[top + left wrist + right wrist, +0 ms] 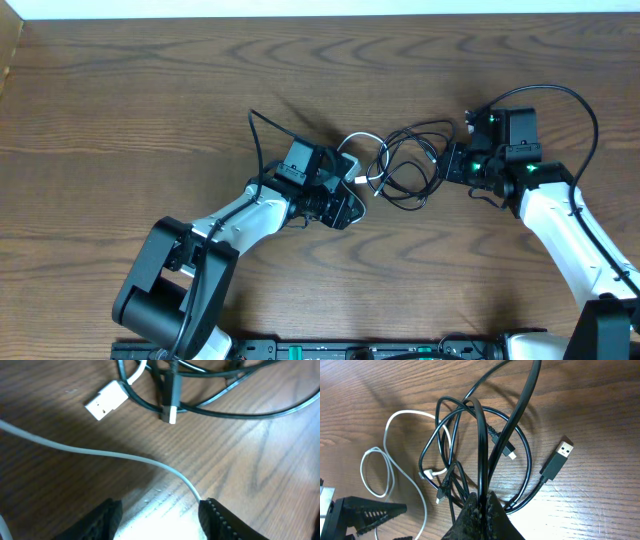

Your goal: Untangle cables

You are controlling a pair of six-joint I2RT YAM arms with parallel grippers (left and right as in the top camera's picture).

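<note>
Overhead, my left gripper [345, 198] sits near the middle of the brown wooden table [150, 90]. Its tips are buried under its own dark housing, so I cannot read their gap from here. The thin white cable [362, 136] loops at its 1 o'clock and runs into the thin black cable [400, 160], a loose tangle lying between my two tools. My right gripper [458, 165] meets that tangle at its 3 o'clock edge; the tips are too small and dark to make out.

From my left wrist, my two fingers [107, 520] stand spread apart, cut off by the lower edge. The white cable [100, 451] enters at 9 o'clock and slants down to the inner side of the finger at 5 o'clock; I cannot tell whether it touches. Its flat white plug [106, 400] lies at 11 o'clock. Beside it, at 12 o'clock, is a black plug with a metal tip [169, 395], and the black cable [225, 414] runs off the top edge.

From my right wrist, my fingers [480, 512] are pressed together at 6 o'clock, pinching the black cable [481, 450], whose loops rise and fan out above them. A black flat-ended plug [559, 457] lies free at 3 o'clock. The white cable [387, 432] coils at 9 o'clock, partly hidden behind black strands. One serrated finger [370, 510] of my left gripper shows at 8 o'clock, cut off by the frame.
</note>
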